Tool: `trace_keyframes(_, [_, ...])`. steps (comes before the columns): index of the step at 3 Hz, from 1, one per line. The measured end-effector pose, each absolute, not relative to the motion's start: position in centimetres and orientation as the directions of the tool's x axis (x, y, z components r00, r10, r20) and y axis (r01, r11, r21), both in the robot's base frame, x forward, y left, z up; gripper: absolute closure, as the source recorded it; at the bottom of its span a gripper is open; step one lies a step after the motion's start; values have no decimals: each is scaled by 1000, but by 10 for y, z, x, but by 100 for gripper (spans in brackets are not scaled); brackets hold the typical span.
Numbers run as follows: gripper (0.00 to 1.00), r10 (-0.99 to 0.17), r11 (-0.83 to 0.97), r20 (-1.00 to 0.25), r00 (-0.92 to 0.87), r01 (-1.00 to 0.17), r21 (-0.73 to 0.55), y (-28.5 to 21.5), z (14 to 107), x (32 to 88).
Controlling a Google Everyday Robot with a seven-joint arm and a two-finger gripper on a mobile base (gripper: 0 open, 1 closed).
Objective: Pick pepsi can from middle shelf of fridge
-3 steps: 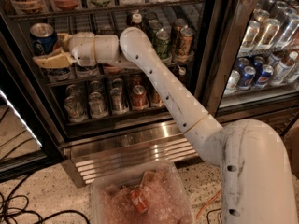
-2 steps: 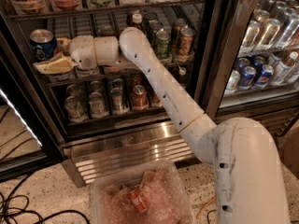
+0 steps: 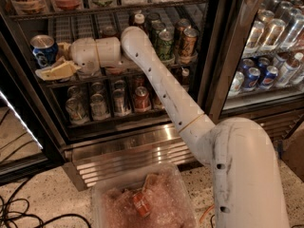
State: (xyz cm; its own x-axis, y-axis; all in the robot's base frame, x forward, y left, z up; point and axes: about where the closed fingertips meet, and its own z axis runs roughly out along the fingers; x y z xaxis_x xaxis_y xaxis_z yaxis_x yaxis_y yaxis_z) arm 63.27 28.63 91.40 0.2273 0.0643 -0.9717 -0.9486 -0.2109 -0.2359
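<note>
The pepsi can point(image 3: 42, 49), blue with a silver top, is at the far left of the middle shelf point(image 3: 85, 80) of the fridge point(image 3: 216, 56). My white arm reaches in from the lower right. My gripper point(image 3: 53, 59) is right beside the can on its right side. The fingers are closed, with one yellowish finger point(image 3: 56, 71) low in front of the can and the other behind it. They hold the can upright.
Green cans point(image 3: 165, 42) stand on the same shelf, right of my arm. Several cans point(image 3: 99, 106) and a red can point(image 3: 141, 98) fill the rack below. A clear bin point(image 3: 109, 194) sits on the floor in front. Blue cans point(image 3: 259, 77) show behind the right door. Cables point(image 3: 19, 215) lie at the lower left.
My gripper has edged a little down, with the pepsi can in it. The can has moved down with it.
</note>
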Motion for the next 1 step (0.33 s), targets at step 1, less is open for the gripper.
trace_keyframes(1, [100, 64, -233, -972, 227, -943, -236, 287, 913, 630])
